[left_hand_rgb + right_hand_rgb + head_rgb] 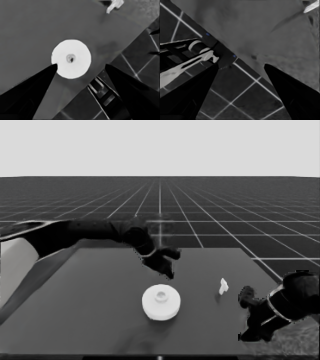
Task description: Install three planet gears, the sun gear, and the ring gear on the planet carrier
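My left gripper (167, 265) hangs over the middle of the surface (90, 290), fingers spread and holding nothing, above the larger round part (161, 302), which sits toward the near edge. A thin white piece (223, 286) lies nearer the right edge. My right gripper (240, 72) waits, fingers apart, off the near right corner

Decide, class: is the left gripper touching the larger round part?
Apart. The head view shows the left gripper hovering above and behind the larger round part, with dark table between them; its fingers stand open.
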You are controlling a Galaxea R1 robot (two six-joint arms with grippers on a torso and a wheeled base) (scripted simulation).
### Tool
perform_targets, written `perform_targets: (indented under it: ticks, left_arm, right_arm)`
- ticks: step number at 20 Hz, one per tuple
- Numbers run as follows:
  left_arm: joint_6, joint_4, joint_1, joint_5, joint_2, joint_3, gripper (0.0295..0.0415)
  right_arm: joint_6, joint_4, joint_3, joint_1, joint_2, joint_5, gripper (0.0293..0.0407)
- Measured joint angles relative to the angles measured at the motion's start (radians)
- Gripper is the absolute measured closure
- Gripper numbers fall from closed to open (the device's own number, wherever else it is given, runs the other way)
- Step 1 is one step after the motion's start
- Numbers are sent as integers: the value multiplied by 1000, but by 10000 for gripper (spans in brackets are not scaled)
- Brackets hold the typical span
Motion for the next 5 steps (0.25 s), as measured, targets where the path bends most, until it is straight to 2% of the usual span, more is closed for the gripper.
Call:
perform_targets:
  ticks: [1,2,3,5]
  left_arm:
    - [486,92,-27,-223,-405,329,298]
    - [811,146,-43,-353,-683,518,310]
    - [1002,177,-53,-430,-841,632,318]
    - [1180,207,-62,-502,-982,740,324]
  right_arm:
    - [111,267,-303,260,142,-121,308]
    - [155,306,-553,312,263,-212,311]
    - [166,308,-728,322,349,-269,313]
    - [159,297,-923,324,443,-322,315]
